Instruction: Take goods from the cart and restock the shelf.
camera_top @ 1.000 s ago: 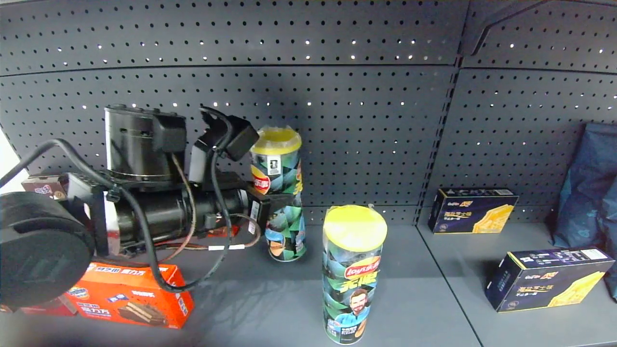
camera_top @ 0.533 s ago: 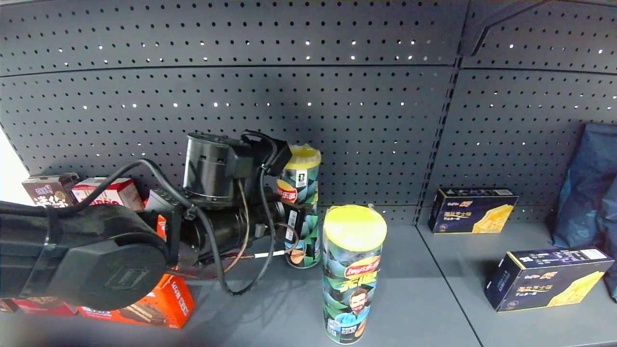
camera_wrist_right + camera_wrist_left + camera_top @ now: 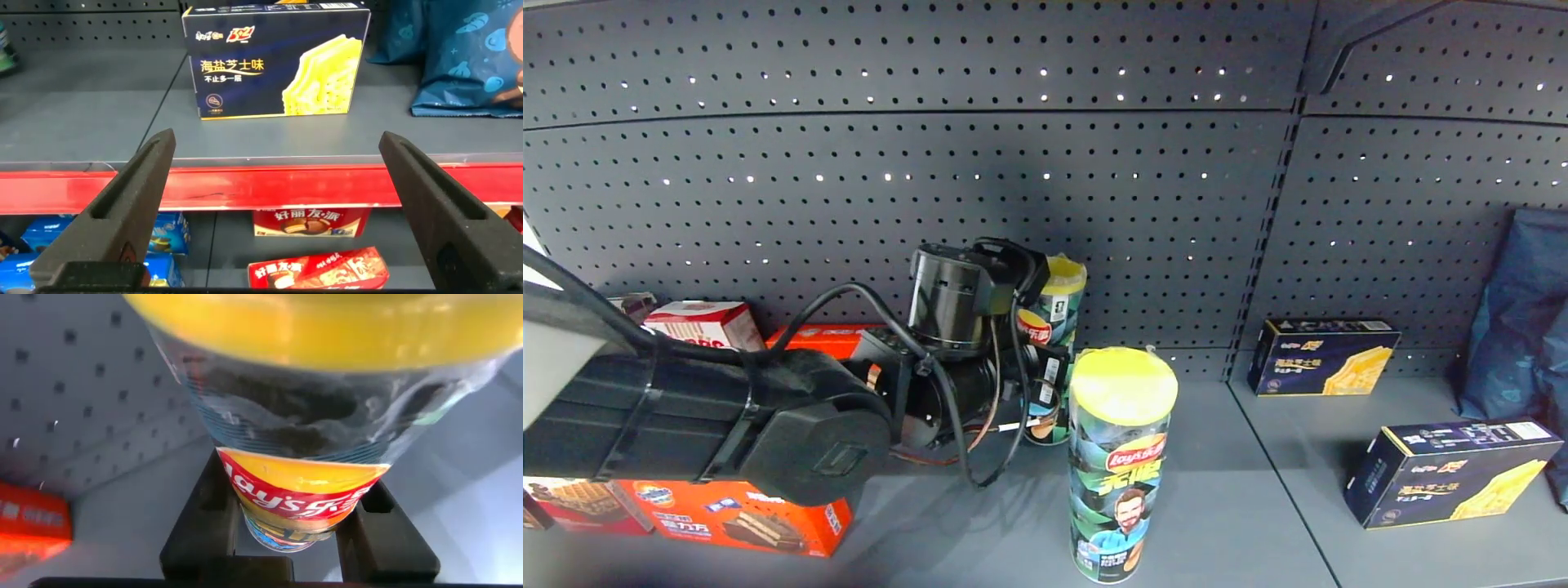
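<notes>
The grey shelf [image 3: 1241, 490] with its perforated back panel [image 3: 931, 163] stretches out around the left gripper [image 3: 1045, 377], which sits deep in the shelf, close to that panel. Far off to the left gripper's right, blue bags [image 3: 1519, 318] lean at the shelf's end. On the arm's other side and nearer the shelf's front than the left gripper lies an orange box [image 3: 743, 514], with a white and red box [image 3: 707, 322] back by the panel. Two dark blue boxes [image 3: 1323, 357] [image 3: 1454, 472] lie to the gripper's right, well apart from it, one at the back and one nearer the front. A standing can [image 3: 1121, 465] with a yellow lid stands just to the right of the gripper and in front of it. The left gripper [image 3: 298, 531] is clamped on the held can [image 3: 1058, 306], its fingers pressing both sides of the held can [image 3: 302, 490] below the yellow lid; the can is roughly upright, and whether its base touches the shelf cannot be told. The right gripper [image 3: 282, 204] has its fingers spread wide, with nothing between them, before the red shelf edge [image 3: 278, 184]; beyond it lies a dark blue box [image 3: 278, 61].
</notes>
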Robot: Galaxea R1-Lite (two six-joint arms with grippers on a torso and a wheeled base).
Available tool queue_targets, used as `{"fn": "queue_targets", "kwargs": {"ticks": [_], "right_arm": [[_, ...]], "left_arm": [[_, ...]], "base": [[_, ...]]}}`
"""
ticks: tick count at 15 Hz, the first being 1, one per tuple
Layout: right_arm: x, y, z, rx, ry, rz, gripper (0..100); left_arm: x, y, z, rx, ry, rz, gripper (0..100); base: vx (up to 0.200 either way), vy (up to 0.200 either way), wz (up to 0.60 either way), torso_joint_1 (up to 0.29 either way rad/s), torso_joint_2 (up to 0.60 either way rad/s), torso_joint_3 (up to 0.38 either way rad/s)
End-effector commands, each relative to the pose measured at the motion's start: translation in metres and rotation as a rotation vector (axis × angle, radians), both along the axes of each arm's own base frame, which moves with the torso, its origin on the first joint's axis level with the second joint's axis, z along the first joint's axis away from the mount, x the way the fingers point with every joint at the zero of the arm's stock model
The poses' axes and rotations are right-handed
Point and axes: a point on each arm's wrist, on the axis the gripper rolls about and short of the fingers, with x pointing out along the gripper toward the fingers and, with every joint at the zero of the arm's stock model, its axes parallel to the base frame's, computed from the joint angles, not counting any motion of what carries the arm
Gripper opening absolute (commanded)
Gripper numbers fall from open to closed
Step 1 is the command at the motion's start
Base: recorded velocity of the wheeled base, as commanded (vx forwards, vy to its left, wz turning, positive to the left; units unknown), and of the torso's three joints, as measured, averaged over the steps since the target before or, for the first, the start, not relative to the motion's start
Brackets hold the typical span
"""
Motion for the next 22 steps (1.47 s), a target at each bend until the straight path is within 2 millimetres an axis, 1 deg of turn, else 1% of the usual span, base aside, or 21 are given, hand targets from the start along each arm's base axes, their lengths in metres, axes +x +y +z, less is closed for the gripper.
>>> {"fn": "queue_targets", "kwargs": {"ticks": [1, 7, 13, 20, 21, 22], "right_arm": [[0.0, 0.0, 0.0, 0.0, 0.002, 0.001, 100], [0.0, 0.0, 0.0, 0.0, 0.002, 0.001, 100], [0.0, 0.0, 0.0, 0.0, 0.002, 0.001, 100], [0.0, 0.0, 0.0, 0.0, 0.002, 0.001, 100], [0.0, 0.0, 0.0, 0.0, 0.002, 0.0, 100], [0.0, 0.0, 0.0, 0.0, 0.002, 0.001, 100]], "left_arm": [[0.006, -0.005, -0.006, 0.002, 0.004, 0.001, 0], [0.012, -0.009, -0.011, -0.004, -0.004, 0.001, 0], [0.015, -0.012, -0.012, -0.007, -0.006, 0.001, 0], [0.016, -0.013, -0.018, -0.004, 0.002, 0.002, 0], [0.016, -0.013, -0.018, -0.003, 0.003, 0.002, 100], [0.014, -0.015, -0.018, -0.004, 0.004, -0.003, 100]], "base": [[0.0, 0.0, 0.0, 0.0, 0.0, 0.0], [0.0, 0.0, 0.0, 0.0, 0.0, 0.0], [0.0, 0.0, 0.0, 0.0, 0.0, 0.0], [0.0, 0.0, 0.0, 0.0, 0.0, 0.0], [0.0, 0.0, 0.0, 0.0, 0.0, 0.0], [0.0, 0.0, 0.0, 0.0, 0.0, 0.0]]}}
